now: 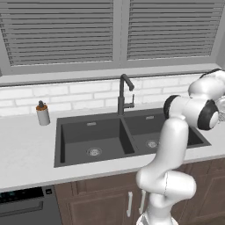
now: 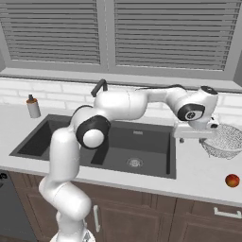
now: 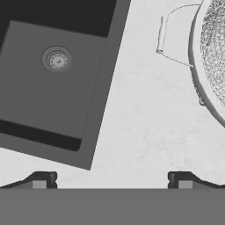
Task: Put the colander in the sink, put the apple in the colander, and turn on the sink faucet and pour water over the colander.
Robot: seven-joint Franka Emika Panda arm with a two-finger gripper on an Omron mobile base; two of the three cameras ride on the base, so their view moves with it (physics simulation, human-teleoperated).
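A pale speckled counter (image 2: 189, 175) runs under a window with closed grey blinds (image 1: 61, 30), backed by white brick tile, with brown cabinet doors below. Set into it is the dark double-basin sink (image 2: 156, 177), a silver drain in each basin, both basins dry. The dark gooseneck sink faucet (image 1: 124, 94) stands at the back rim over the divider, and a small grey soap dispenser (image 1: 42, 113) sits on the counter well to the left of the basins. The white arm reaches from its base across the front of the sink toward the right, elbow bent over the right basin and wrist turned so the hand points down at the counter. The gripper (image 3: 112, 180) hangs above the bare strip of counter between the sink's right edge and the colander (image 2: 226, 139), its fingers spread wide and holding nothing. The colander rests upright on the counter just right of the sink, its thin wire handle lying toward the basin. The apple (image 2: 232, 180) sits on the counter in front of the colander, near the front edge and apart from it. Open counter lies between the sink rim and the colander's rim.
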